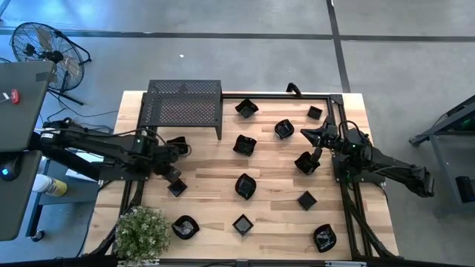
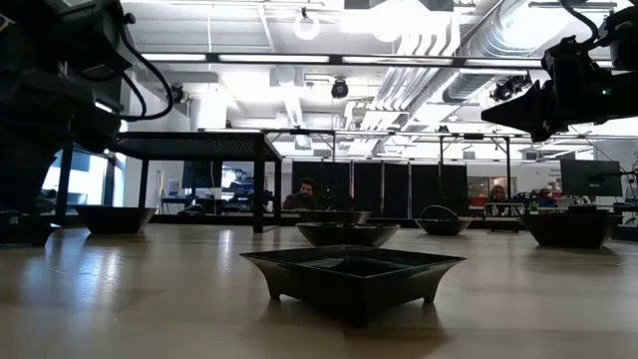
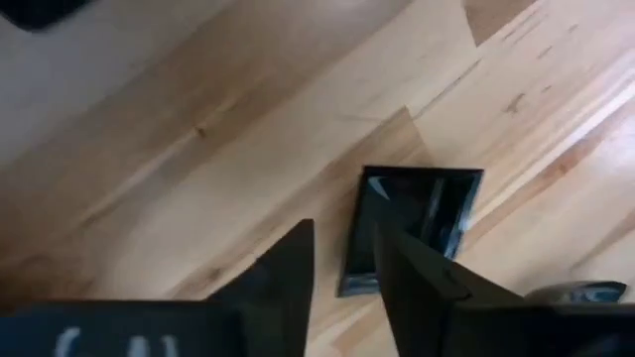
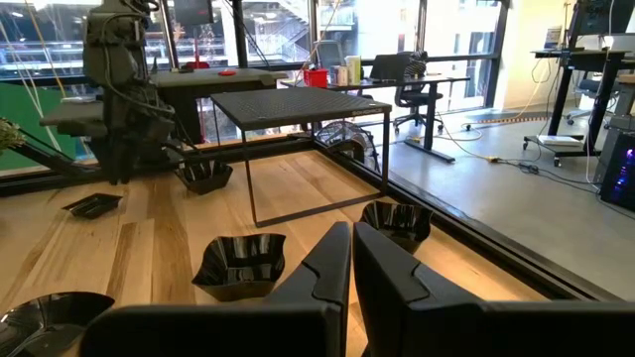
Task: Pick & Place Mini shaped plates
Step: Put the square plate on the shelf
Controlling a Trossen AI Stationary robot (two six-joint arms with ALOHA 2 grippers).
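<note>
Several tiny glossy black plates lie scattered on the wooden table (image 1: 208, 200). My left gripper (image 1: 173, 175) hangs open over a small square plate (image 1: 177, 188) near the table's left side. In the left wrist view that plate (image 3: 427, 208) has one rim between my fingers, one finger (image 3: 417, 278) over its hollow and the other (image 3: 288, 268) outside. My right gripper (image 1: 306, 133) is shut and raised above the table near its right side (image 2: 518, 105), with a scalloped plate (image 1: 306, 163) just on its near side. My left gripper comes at the square plate from above, pointing down, astride one rim (image 3: 355, 248). A strip of bare table shows between the outer finger and that rim. Whether the inner finger touches the plate I cannot tell. The plate lies flat on the table.
The black perforated shelf (image 1: 184, 104) stands at the far left of the table. A potted plant (image 1: 141, 233) sits at the near left corner. A black frame rail (image 1: 343, 185) runs along the right side. Another plate (image 1: 177, 144) lies close beside my left wrist.
</note>
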